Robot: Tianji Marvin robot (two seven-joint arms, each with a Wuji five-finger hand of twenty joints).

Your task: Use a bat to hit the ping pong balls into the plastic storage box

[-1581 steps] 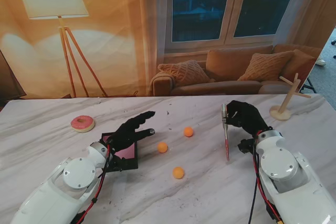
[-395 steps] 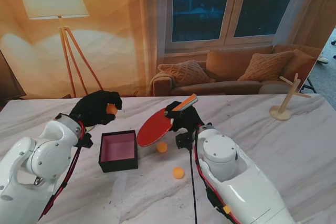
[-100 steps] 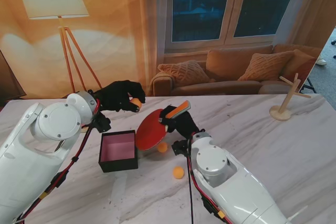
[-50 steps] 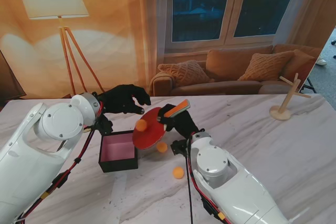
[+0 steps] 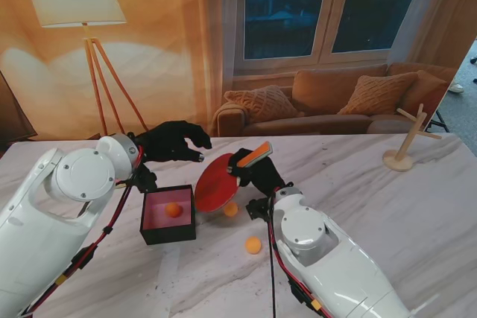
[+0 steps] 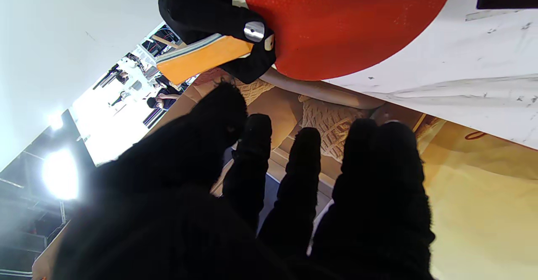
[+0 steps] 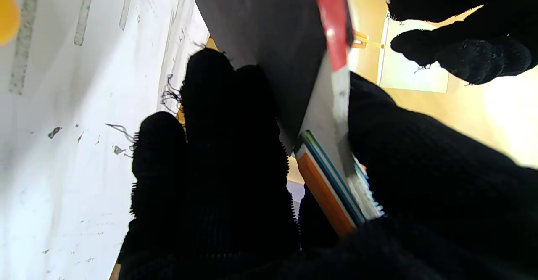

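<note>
Stand view: our right hand (image 5: 250,171) grips the red bat (image 5: 216,186) beside the black storage box (image 5: 168,214), one orange ball (image 5: 173,210) inside; two balls (image 5: 253,244) lie on the table (image 5: 417,206). Left wrist view: our left hand (image 6: 269,196) hangs empty, fingers spread. Right wrist view: fingers (image 7: 227,145) clamp the bat's handle (image 7: 332,183).

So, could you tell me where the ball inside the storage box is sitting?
In the stand view, the ball lies in the box, left of the bat.
</note>
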